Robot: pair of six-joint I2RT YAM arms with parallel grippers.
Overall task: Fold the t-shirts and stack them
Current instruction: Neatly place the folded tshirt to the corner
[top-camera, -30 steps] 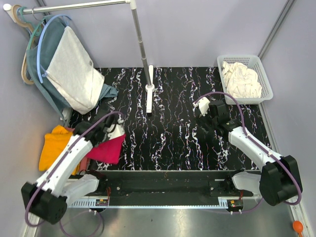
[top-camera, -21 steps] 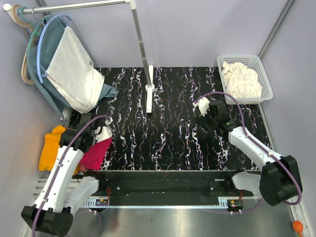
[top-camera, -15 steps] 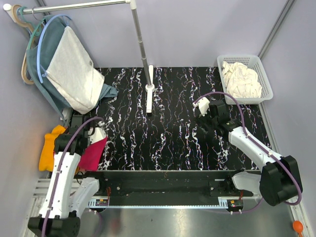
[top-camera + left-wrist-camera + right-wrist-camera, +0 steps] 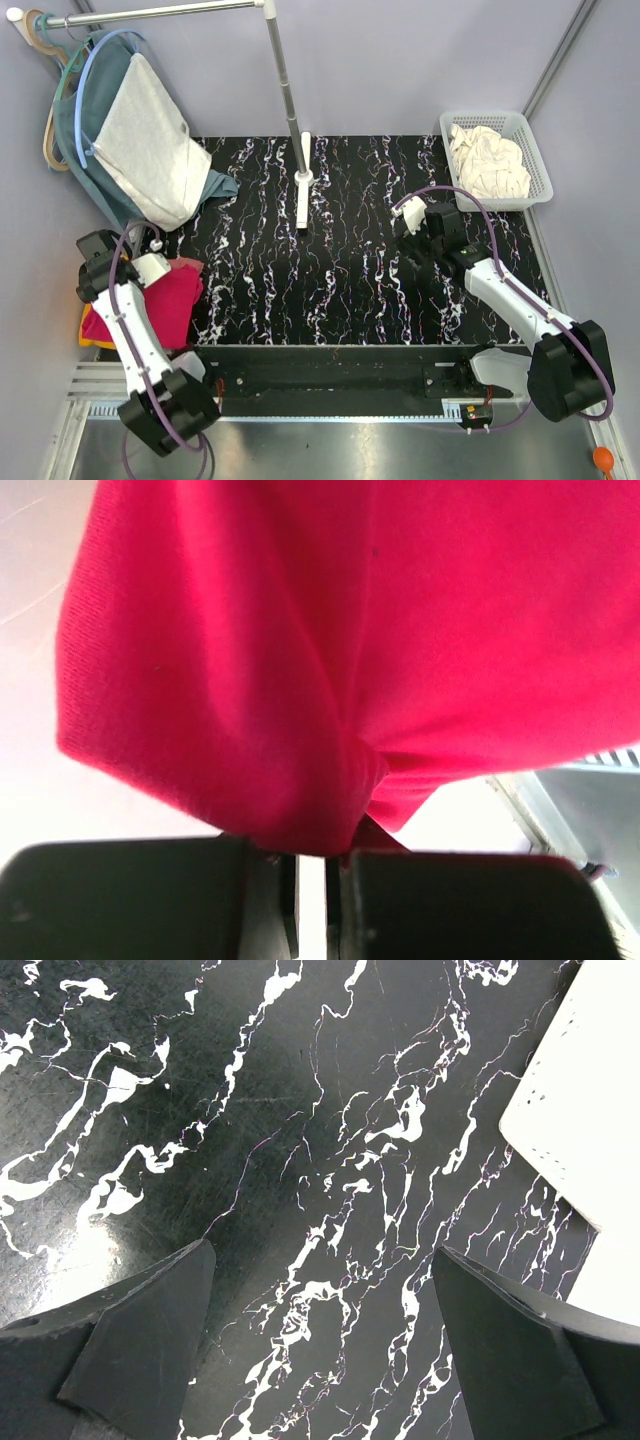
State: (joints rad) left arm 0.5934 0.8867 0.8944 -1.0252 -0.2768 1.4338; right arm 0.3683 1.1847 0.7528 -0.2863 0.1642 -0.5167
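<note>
The left gripper (image 4: 312, 865) was pressed together, and it pinched a bunched fold of the crimson-pink t-shirt (image 4: 350, 630). In the left wrist view the red cloth came out from between the two black fingers (image 4: 130, 900) and filled a bit over half of the view.

From above, that gripper was far to the left of the metal pole (image 4: 285, 80) and nearer the arm bases, right at the left edge of the black marbled table top (image 4: 330, 270). The shirt sat in a soft heap just beside the gripper, partly past that edge. A little bit of the orange-yellow t-shirt (image 4: 87, 340) peeked out under the heap, on the side away from the pole (most of it was hidden).

The right gripper (image 4: 322, 1260) was spread wide, with nothing between its fingers. It was over bare table, to the right of the pole and a bit nearer the arm bases.

The white basket (image 4: 480, 116) stood far to the right of the pole, by the wall. The cream-white t-shirt (image 4: 488, 165) lay crumpled inside it.

To the left of the pole, a grey-white garment (image 4: 150, 140) and a teal-blue garment (image 4: 100, 120) hung on hangers.
</note>
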